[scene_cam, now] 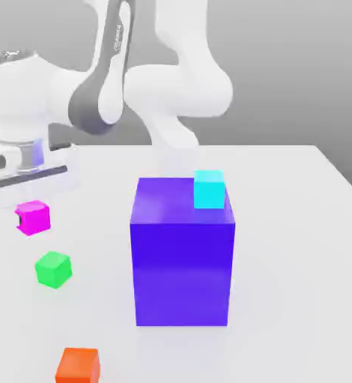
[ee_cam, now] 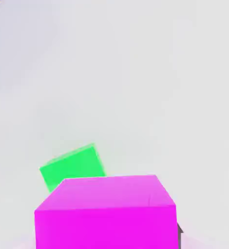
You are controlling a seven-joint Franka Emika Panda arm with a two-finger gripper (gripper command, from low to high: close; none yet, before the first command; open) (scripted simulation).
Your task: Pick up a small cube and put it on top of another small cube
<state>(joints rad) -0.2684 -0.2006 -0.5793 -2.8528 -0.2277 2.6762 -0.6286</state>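
The small magenta-pink cube (scene_cam: 34, 217) is at the exterior view's left, just below the arm's white hand. My gripper (scene_cam: 32, 218) is around it, and a dark finger pad (scene_cam: 19, 218) shows against the cube's side. In the hand view the magenta cube (ee_cam: 105, 214) looms very close, with a dark pad (ee_cam: 179, 230) at its edge, so the gripper is shut on it. A green cube (scene_cam: 53, 269) lies on the table nearer the front, and it appears beyond the magenta one as the green cube (ee_cam: 73, 167) in the hand view.
A big blue-violet block (scene_cam: 183, 265) stands mid-table with a small cyan cube (scene_cam: 209, 188) on its top by the right edge. An orange cube (scene_cam: 78, 365) sits at the front of the exterior view's left. The white table (scene_cam: 299, 262) extends to the right.
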